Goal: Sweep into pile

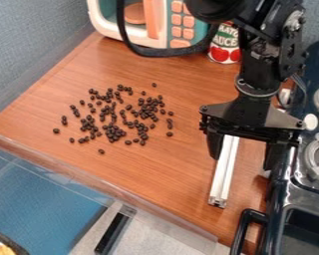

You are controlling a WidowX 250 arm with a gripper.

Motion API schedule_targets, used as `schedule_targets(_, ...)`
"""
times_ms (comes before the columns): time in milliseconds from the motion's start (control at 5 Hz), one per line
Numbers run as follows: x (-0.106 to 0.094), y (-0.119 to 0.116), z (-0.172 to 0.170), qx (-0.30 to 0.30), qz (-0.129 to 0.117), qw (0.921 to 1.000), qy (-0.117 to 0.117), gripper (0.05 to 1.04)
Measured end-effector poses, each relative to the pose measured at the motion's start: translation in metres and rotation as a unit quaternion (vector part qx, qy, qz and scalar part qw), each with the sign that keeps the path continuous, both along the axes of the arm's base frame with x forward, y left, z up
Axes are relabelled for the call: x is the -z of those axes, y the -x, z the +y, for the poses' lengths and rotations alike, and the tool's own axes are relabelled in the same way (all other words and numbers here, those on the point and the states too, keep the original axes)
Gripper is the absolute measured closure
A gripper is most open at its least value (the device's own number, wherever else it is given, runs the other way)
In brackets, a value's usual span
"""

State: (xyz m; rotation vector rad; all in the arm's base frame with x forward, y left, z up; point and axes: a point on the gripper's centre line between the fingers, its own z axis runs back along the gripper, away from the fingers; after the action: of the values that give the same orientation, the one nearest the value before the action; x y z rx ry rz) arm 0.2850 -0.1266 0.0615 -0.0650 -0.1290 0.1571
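Dark beans (114,130) are lying in a loose, uneven scatter on the left part of the wooden counter (169,174). Well to their right, a long white bar (223,172) is slanting toward the near side, its far end running up beneath the gripper (242,163). The black arm (255,74) is hanging down from the far right, its gripper pointing downward, jaws standing wide on either side of the bar; it seems nearer the left one, though contact is hard to judge. Beyond, a can (225,46) is standing beside a toy microwave (177,22).
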Motion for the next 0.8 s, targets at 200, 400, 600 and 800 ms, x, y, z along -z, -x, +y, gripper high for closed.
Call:
schedule_targets(200, 0.011, 0.003, 0.002, -0.002, 0.014, 0.9999, -0.006, 0.084)
schedule_targets(400, 0.026, 0.006, 0.003, -0.001, 0.016, 0.9999, -0.007, 0.084)
schedule_targets(600, 0.041, 0.005, 0.004, 0.002, 0.020, 0.9997, -0.012, 0.084)
schedule_targets(800, 0.047, 0.003, 0.005, 0.006, 0.019, 0.9997, -0.015, 0.084)
